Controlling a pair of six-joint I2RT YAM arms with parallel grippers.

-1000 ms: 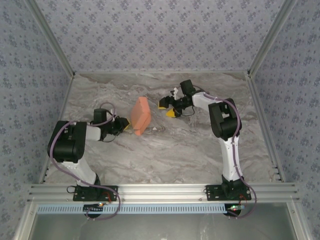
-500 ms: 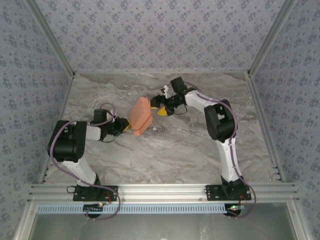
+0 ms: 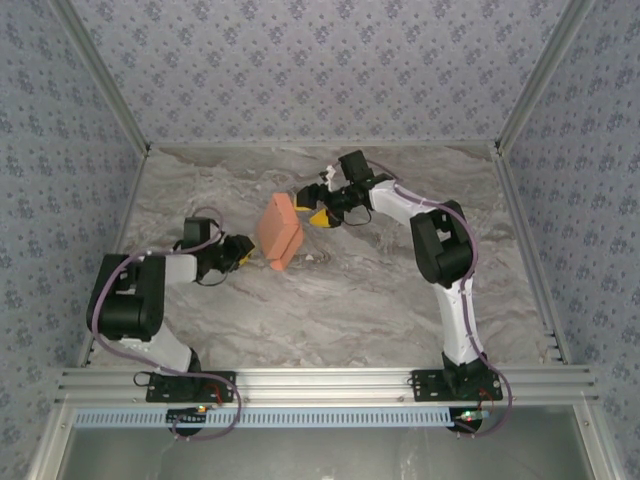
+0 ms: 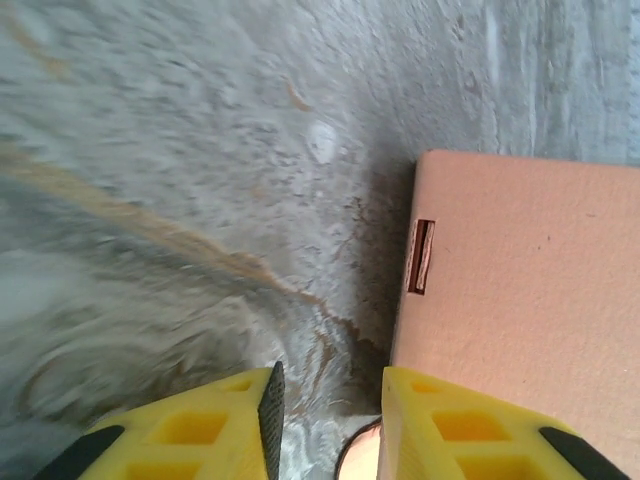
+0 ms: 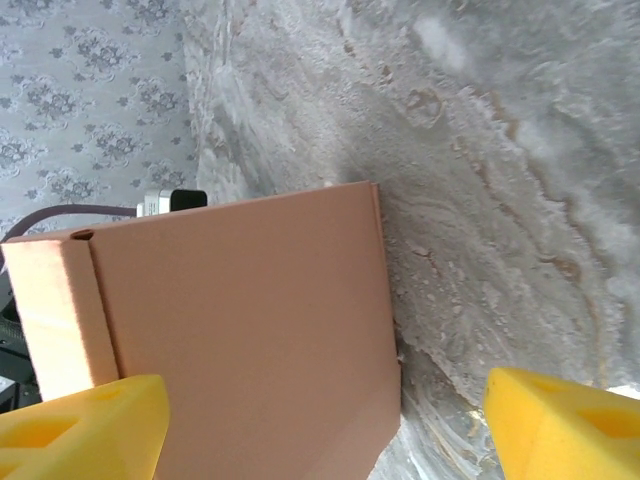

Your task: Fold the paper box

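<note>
The paper box (image 3: 279,230) is a salmon-orange partly closed box standing tilted on the marble table (image 3: 350,300) near the middle. My left gripper (image 3: 244,253) sits just left of the box's lower corner, jaws parted. In the left wrist view the box (image 4: 520,290) shows a small slot on its near edge, and the left gripper (image 4: 330,425) has bare marble in its gap, with a rounded flap edge low down. My right gripper (image 3: 310,204) is at the box's upper right edge, open wide. In the right wrist view the box (image 5: 230,330) lies between the wide fingers of the gripper (image 5: 325,420), closer to the left one.
Patterned walls (image 3: 320,70) close in the table at the back and both sides. An aluminium rail (image 3: 320,382) runs along the near edge by the arm bases. Open marble lies in front of the box and to the right.
My left gripper has opened off the box's lower corner and drawn back slightly left. My right gripper has moved left up to the box's upper edge, staying open.
</note>
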